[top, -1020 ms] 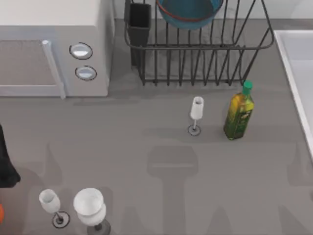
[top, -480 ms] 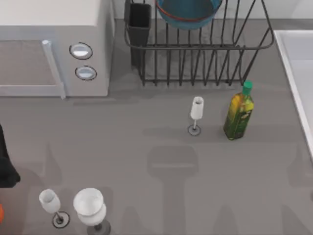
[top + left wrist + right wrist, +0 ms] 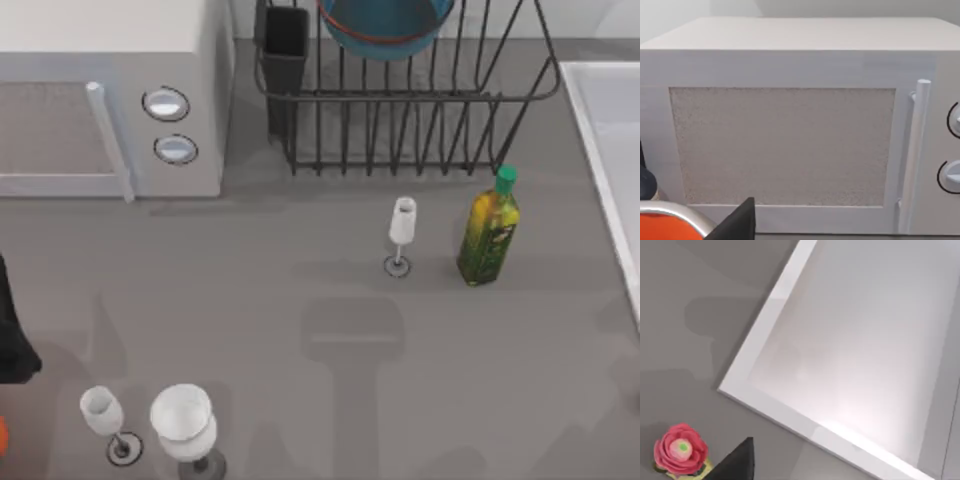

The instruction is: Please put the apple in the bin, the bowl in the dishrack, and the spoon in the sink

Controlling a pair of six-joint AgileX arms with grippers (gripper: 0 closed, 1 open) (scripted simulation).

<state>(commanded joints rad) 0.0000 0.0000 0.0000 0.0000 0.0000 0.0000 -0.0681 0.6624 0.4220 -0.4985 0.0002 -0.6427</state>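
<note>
Hovering above the near corner of the sink [image 3: 765, 325], the right gripper [image 3: 735, 462] is glimpsed as a dark wedge at the edge of its own wrist view; whether it is open, closed or carrying anything cannot be told. The pale basin is spread beneath it, its raised rim running diagonally across that view, and a pink flower ornament [image 3: 680, 449] is seen on the grey table [image 3: 300, 300] just outside the corner.

The spoon-to-sink step is judged to be the one in hand (a reading drawn from where the wrist is aimed, not from any spoon seen). For that step to be done well, the gripper is best carried further inward, so that any release is made over the basin's floor and not over the rim, and it is best kept low, so that nothing bounces out. The ornament should be given a wide berth.

Further out on the top view, an oil bottle [image 3: 489, 232] and a small wine glass [image 3: 401, 232] are set in front of the dishrack [image 3: 420, 130], in which the bowl [image 3: 385, 25] is already lodged. That part of the task is judged complete.

At the table's left side, the left gripper [image 3: 737, 222] is parked facing the microwave [image 3: 782, 145], with an orange thing [image 3: 665, 229] beside it; its state cannot be told either.
</note>
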